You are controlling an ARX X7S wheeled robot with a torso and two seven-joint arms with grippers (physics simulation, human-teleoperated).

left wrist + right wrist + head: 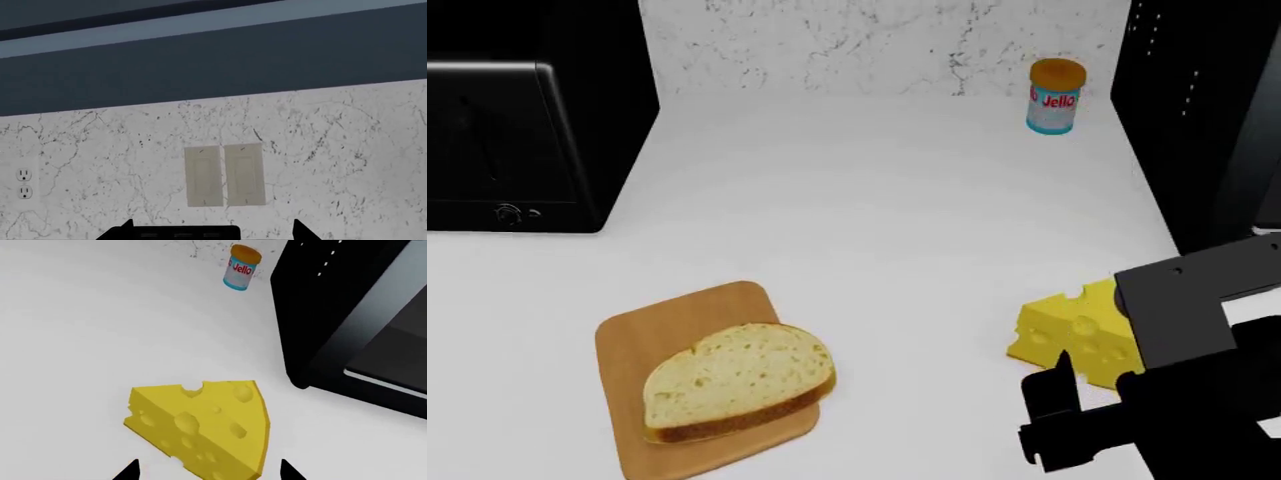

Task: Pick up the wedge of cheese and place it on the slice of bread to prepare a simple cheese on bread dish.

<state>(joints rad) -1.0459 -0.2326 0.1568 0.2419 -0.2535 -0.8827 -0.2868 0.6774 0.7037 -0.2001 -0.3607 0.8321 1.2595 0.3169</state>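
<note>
1. Basically you're on the approach step: your right gripper (208, 471) sits over the counter (894, 200), just short of the wedge of cheese (203, 432), nothing grabbed yet.
2. Cheese lies flat on the counter at your right side, near the black appliance (353, 315), well apart from the slice of bread (738, 380).
3. Bread sits on the wooden board (681, 320) at front left, top bare, so placing isn't started.
4. Next move, as I judge it: come down and forward so the wedge sits between the tips, close on its flat sides, lift, carry left over the bread.
5. Right fingers: spread apart, both tips showing wide at the wrist view's edge, straddling the near end of the cheese, touching nothing I can see.
6. Left gripper (213, 231): tips also spread, empty, pointed at the marble wall with switches (225, 175), away from the work.
7. Jello jar (1056, 96) stands at the back, out of your path.
</note>
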